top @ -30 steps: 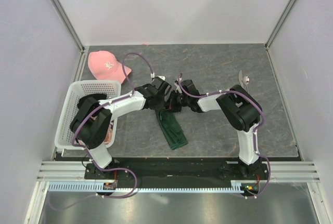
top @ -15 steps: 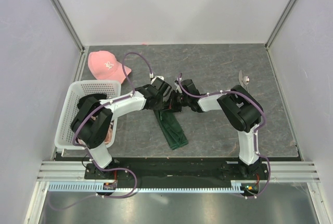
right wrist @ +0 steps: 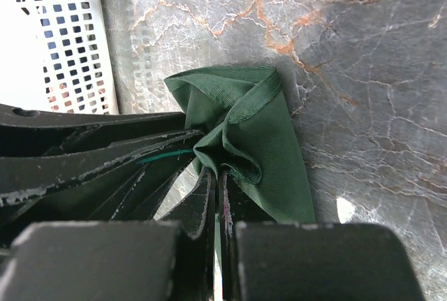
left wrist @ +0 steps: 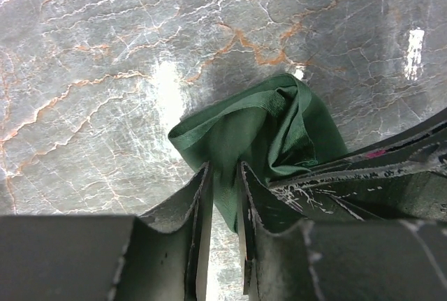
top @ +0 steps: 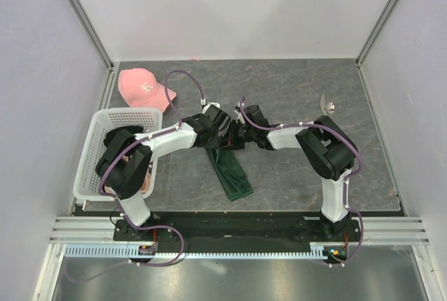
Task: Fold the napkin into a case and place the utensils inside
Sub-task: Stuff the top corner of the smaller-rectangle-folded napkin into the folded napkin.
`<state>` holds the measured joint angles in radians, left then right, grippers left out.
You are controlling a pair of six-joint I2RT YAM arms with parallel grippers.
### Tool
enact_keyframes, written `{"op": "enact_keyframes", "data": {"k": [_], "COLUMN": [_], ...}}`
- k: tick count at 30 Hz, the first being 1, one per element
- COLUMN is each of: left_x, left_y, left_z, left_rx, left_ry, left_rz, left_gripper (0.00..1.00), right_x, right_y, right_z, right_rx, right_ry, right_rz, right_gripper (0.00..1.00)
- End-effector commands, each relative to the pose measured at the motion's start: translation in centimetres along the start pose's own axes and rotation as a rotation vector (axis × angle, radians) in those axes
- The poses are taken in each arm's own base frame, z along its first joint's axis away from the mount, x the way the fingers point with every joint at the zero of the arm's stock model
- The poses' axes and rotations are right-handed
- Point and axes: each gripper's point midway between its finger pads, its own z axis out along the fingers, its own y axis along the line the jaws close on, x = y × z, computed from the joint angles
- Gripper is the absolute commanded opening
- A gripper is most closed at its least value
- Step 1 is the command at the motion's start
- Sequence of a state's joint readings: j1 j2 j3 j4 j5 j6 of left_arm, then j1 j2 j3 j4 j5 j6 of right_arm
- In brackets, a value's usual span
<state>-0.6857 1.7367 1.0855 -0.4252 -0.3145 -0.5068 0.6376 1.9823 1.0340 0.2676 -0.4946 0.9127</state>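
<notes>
Napkin [top: 231, 172], centre frame, narrow strip | right pincer [right wrist: 218, 175] clamped on bunched upper end | left pincer [left wrist: 223, 173] narrow around it, grip unclear | risk: uneven pull undoes fold

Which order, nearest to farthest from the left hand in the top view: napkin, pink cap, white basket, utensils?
1. napkin: at the left hand's fingertips, mid-table.
2. white basket at the left edge and pink cap at the back left: too close to call.
3. utensils: back right, beyond the right arm.
</notes>
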Motion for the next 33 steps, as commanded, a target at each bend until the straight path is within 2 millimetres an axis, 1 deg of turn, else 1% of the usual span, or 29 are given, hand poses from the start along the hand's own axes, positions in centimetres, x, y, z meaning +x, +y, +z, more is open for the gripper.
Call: {"op": "enact_keyframes", "data": {"k": [1, 3, 4, 5, 7, 9, 10, 11, 14, 15, 18, 21, 23, 25, 26, 27, 28, 30, 32, 33], "left_x": [-1.3, -1.3, -1.0, -1.0, -1.1, -1.1, -1.2, -1.5, -2.0, -2.3, -2.2, -1.8, -1.7, -1.8, -1.7, -2.1, -2.2, -2.6, -2.6, -2.7], "left_y": [0.2, 0.3, 0.4, 0.0, 0.1, 0.2, 0.2, 0.2, -0.1, -0.4, -0.7, -0.9, -0.4, 0.1, 0.0, 0.4, 0.0, 0.2, -0.5, -0.6], "left_z": [-0.7, -0.5, -0.1, -0.2, 0.1, 0.5, 0.4, 0.0, -0.8, -1.4, -2.0, -1.8, -1.7, -2.2, -2.5, -2.9, -3.6, -4.2, -4.4, -4.3], "left_rx": [-0.031, -0.056, -0.073, -0.077, -0.096, -0.116, -0.119, -0.112, -0.09, -0.062, -0.017, 0.019, -0.006, -0.023, -0.027, -0.059, -0.065, -0.099, -0.087, -0.089], "left_ry": [-0.058, -0.066, -0.06, -0.066, -0.07, -0.066, -0.07, -0.082, -0.103, -0.116, -0.106, -0.072, -0.063, -0.075, -0.088, -0.118, -0.146, -0.187, -0.208, -0.211], "left_rz": [0.04, 0.062, 0.076, 0.097, 0.11, 0.114, 0.107, 0.094, 0.071, 0.058, 0.041, 0.014, 0.008, 0.014, 0.028, 0.041, 0.064, 0.074, 0.089, 0.09], "left_gripper": [0.27, 0.26, 0.25, 0.24, 0.21, 0.14, 0.09, 0.08, 0.06, 0.06, 0.02, 0.03, 0.12, 0.16, 0.17, 0.17, 0.15, 0.14, 0.08, 0.07], "right_x": [-0.5, -0.6, -0.6, -0.6, -0.5, -0.5, -0.4, -0.4, -0.2, -0.3, -0.2, -0.3, -0.3, -0.3, -0.3, -0.1, -0.2, -0.1, 0.0, 0.0], "right_y": [1.6, 1.7, 1.8, 1.8, 1.6, 1.5, 1.4, 1.4, 1.4, 1.5, 2.0, 2.1, 1.9, 1.8, 1.7, 1.5, 1.4, 1.0, 1.0, 1.0], "right_z": [-0.6, -0.6, -0.6, -0.6, -0.5, -0.5, -0.4, -0.4, -0.3, -0.3, -0.1, 0.2, 0.3, 0.1, 0.0, -0.1, -0.3, -0.4, -0.5, -0.5], "right_rx": [-0.03, -0.035, -0.036, -0.036, -0.033, -0.035, -0.033, -0.034, -0.038, -0.042, -0.071, -0.075, -0.07, -0.065, -0.06, -0.054, -0.052, -0.046, -0.045, -0.048], "right_ry": [-0.021, -0.019, -0.018, -0.018, -0.016, -0.015, -0.012, -0.012, -0.006, -0.007, 0.0, -0.003, -0.002, -0.006, -0.005, -0.002, -0.006, -0.007, -0.008, -0.006], "right_rz": [-0.032, -0.03, -0.031, -0.033, -0.031, -0.027, -0.026, -0.027, -0.025, -0.024, -0.01, -0.005, 0.002, 0.0, -0.001, 0.001, 0.008, 0.016, 0.016, 0.017], "right_gripper": [0.0, 0.0, 0.0, 0.0, 0.0, 0.0, 0.0, 0.0, 0.0, 0.0, 0.0, 0.0, 0.0, 0.0, 0.0, 0.0, 0.0, 0.0, 0.0, 0.0]}}
